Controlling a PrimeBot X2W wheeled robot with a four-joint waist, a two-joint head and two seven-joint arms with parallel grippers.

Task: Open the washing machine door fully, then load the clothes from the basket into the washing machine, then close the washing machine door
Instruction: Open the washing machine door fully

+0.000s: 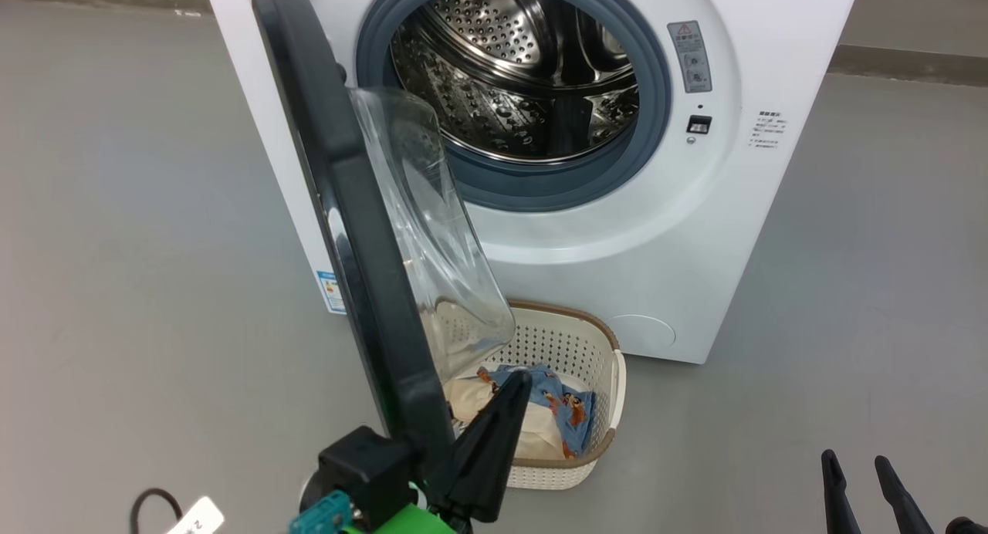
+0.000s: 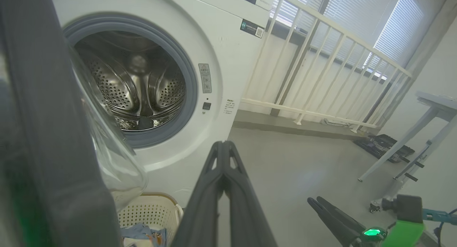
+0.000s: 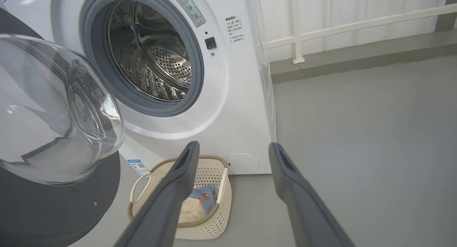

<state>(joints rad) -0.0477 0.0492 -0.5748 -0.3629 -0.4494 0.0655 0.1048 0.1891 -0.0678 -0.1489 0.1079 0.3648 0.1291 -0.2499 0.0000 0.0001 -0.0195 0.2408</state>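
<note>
The white washing machine [image 1: 656,248] stands ahead with its steel drum [image 1: 525,71] bare inside. The washing machine door [image 1: 347,210] is swung out towards me, black rim edge-on, its glass bowl [image 1: 432,233] facing the drum. My left gripper [image 1: 521,376] is shut on nothing, close beside the rim's inner face, fingers together [image 2: 223,143]. Below it sits the basket [image 1: 614,395] holding the clothes: a light blue printed garment [image 1: 559,399] over a cream one [image 1: 532,434]. My right gripper [image 1: 857,464] is open at the lower right, its fingers apart [image 3: 234,147] above the bare floor.
Grey floor [image 1: 849,287] lies open to the machine's right. A white railing [image 2: 321,61] runs behind it, and a table's legs [image 2: 410,143] stand further right. A dark cable [image 1: 150,503] lies at my lower left.
</note>
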